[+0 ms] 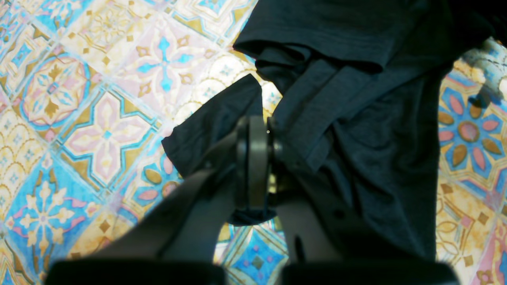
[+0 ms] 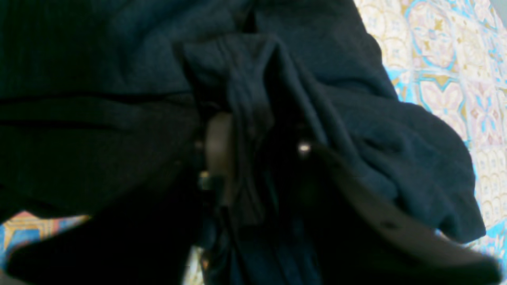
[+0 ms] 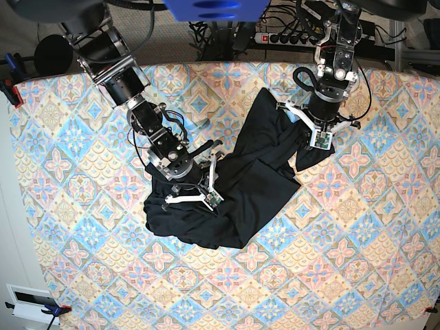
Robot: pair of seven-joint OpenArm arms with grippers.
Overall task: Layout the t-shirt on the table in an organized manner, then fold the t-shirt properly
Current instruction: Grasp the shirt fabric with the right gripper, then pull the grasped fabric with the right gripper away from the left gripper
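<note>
Plain black long-sleeved t-shirt of thin soft fabric (image 3: pixel 237 182) lies crumpled in a diagonal heap across the middle of the bench covered in pastel pink, blue and cream diamond-tile cloth (image 3: pixel 357 227), one end bunched low, the other trailing up toward the far edge. Left gripper (image 1: pixel 257 130) has its fingers pressed together above the shirt's upper end. Right gripper (image 2: pixel 257 154) sits at the lower bunch, fingers (image 2: pixel 218 146) closing on a gathered ridge of the fabric.
</note>
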